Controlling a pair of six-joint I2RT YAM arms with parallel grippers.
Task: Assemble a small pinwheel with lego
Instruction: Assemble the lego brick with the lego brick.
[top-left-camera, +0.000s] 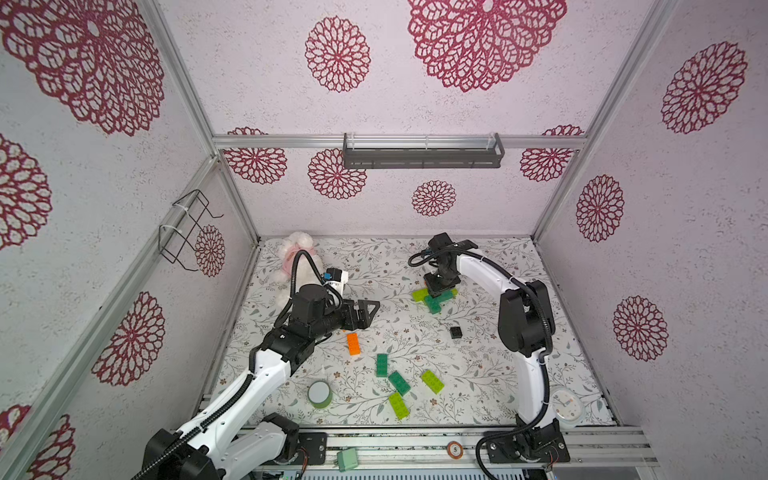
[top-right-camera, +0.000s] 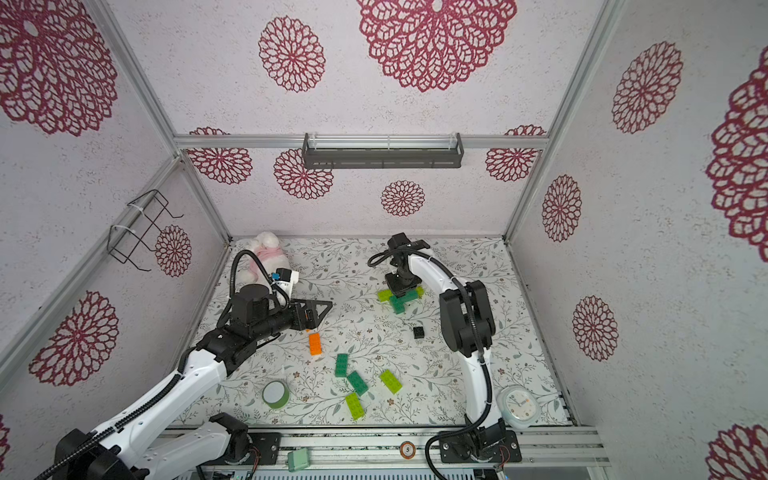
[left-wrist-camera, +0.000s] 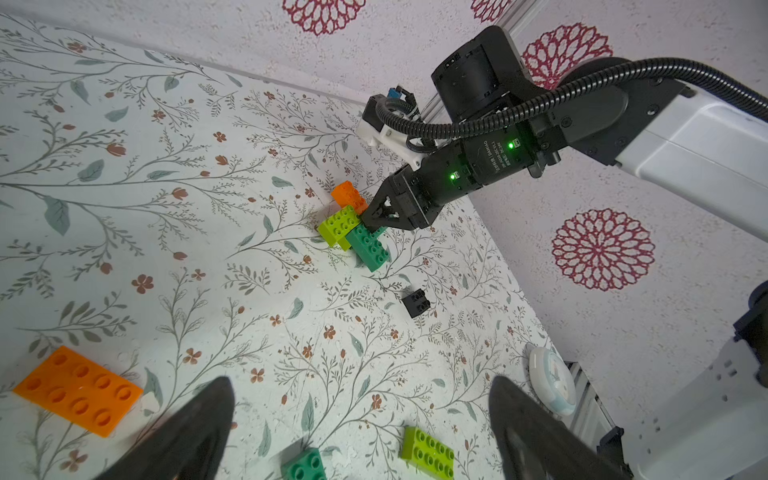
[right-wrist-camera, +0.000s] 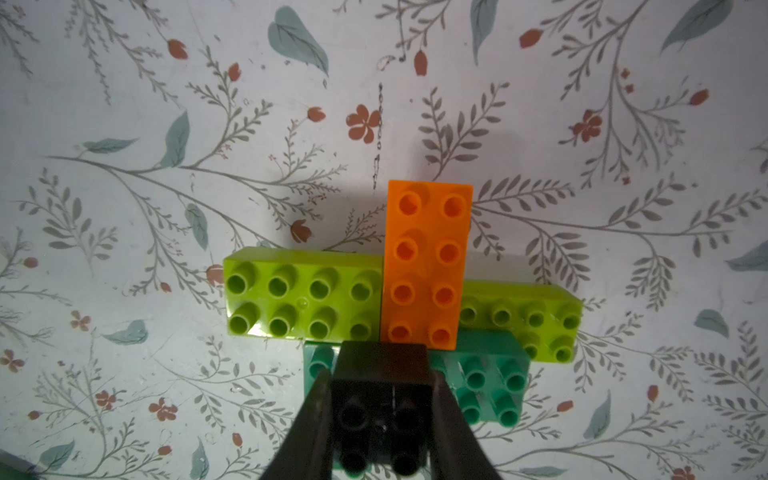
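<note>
Observed from the open front of the cell:

1. Right gripper (right-wrist-camera: 381, 380): points straight down over the far part of the floral table (top-left-camera: 478, 399). Its fingers are clamped on the held black brick (right-wrist-camera: 380, 415), 1 finger on each side face.

2. Assembly (top-left-camera: 437, 297): rests on the table directly under the right gripper and is made of at least 5 oblong bricks.
   - The top orange brick (right-wrist-camera: 428, 266) has the near lime brick (right-wrist-camera: 303, 295) touching 1 of its long sides.
   - The low lime brick (right-wrist-camera: 536, 320) runs out from beneath the opposite long side.
   - The base green brick (right-wrist-camera: 490, 378) projects just beside the low lime brick.
   - The held black brick sits over the base green brick, against the short end of the top orange brick. Whether its underside is pressed fully home cannot be told.

3. Left gripper (left-wrist-camera: 361, 386): the fingers stand wide apart with nothing between them. It hovers above the table near the loose orange brick (top-left-camera: 353, 344).

4. Loose stock on the near half of the table:
   - 2 dark green pieces lie just beside each other, the upper green brick (top-left-camera: 382, 365) and the lower green brick (top-left-camera: 399, 382).
   - 2 lime pieces lie close by, the right lime brick (top-left-camera: 432, 381) and the front lime brick (top-left-camera: 399, 405).
   - The spare black brick (top-left-camera: 456, 332) lies alone between the assembly and this group.

5. Other items: a green tape roll (top-left-camera: 319, 394) near the front edge, a plush toy (top-left-camera: 297, 253) in the far corner behind the left arm, a round clock (top-left-camera: 566, 407) by the right arm's base, and a mint box (top-left-camera: 347, 459) on the front rail
</note>
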